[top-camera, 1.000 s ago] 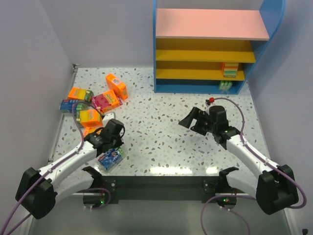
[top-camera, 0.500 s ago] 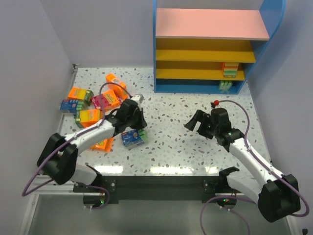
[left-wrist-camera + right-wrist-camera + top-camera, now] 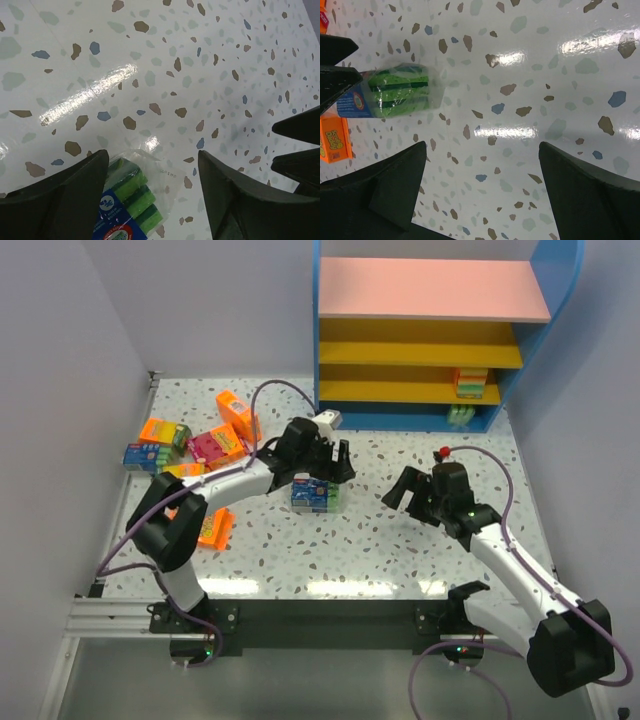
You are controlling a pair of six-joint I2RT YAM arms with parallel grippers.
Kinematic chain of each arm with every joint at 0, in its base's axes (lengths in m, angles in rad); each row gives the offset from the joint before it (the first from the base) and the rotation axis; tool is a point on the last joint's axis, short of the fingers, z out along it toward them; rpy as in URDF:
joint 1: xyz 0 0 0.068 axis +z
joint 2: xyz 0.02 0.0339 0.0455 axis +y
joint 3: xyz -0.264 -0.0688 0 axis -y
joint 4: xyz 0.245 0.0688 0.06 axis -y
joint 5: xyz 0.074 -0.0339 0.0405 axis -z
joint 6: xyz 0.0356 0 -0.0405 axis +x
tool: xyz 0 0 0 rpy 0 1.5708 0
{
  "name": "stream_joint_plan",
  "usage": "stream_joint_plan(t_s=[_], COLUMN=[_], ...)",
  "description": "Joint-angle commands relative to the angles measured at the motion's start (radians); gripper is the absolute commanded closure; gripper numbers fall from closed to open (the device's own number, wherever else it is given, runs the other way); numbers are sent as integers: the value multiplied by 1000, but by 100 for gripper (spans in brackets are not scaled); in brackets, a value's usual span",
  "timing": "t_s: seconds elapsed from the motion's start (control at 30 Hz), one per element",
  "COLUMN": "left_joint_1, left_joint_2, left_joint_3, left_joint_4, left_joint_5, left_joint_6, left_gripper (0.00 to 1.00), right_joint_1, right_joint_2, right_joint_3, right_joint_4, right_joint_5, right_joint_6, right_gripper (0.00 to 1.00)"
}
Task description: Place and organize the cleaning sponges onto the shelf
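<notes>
Hovering over blue sponge pack [image 3: 312, 496] with spread-fingered left gripper [image 3: 152, 156]; hovering spread-fingered right gripper [image 3: 482, 145] at its three o'clock.

Speckled white table [image 3: 360, 540], shelf [image 3: 400, 423] standing at its far right edge, orange packs [image 3: 238, 415] clustered far left with a magenta pack [image 3: 217, 447] and blue pack [image 3: 140, 456], lone orange pack [image 3: 213, 528] nearer, blue-green pack [image 3: 312, 495] near centre.
</notes>
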Motion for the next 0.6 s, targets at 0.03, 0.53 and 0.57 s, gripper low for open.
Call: stream_joint_plan(t_s=[0.03, 0.53, 0.57], left_joint_1=[10, 151, 153], left_joint_2=[-138, -491, -487], left_joint_3=[-32, -413, -439], left_joint_4=[62, 91, 105], left_joint_5=[-84, -123, -104], left_joint_6=[17, -40, -38], left_gripper=[20, 57, 63], right_joint_1=[-3, 19, 24], right_joint_2=[6, 261, 271], right_joint_3=[55, 105, 119], right_joint_4=[13, 311, 320], right_joint_5=[-4, -320, -326], right_joint_6=[-50, -75, -73], right_gripper=[2, 8, 9])
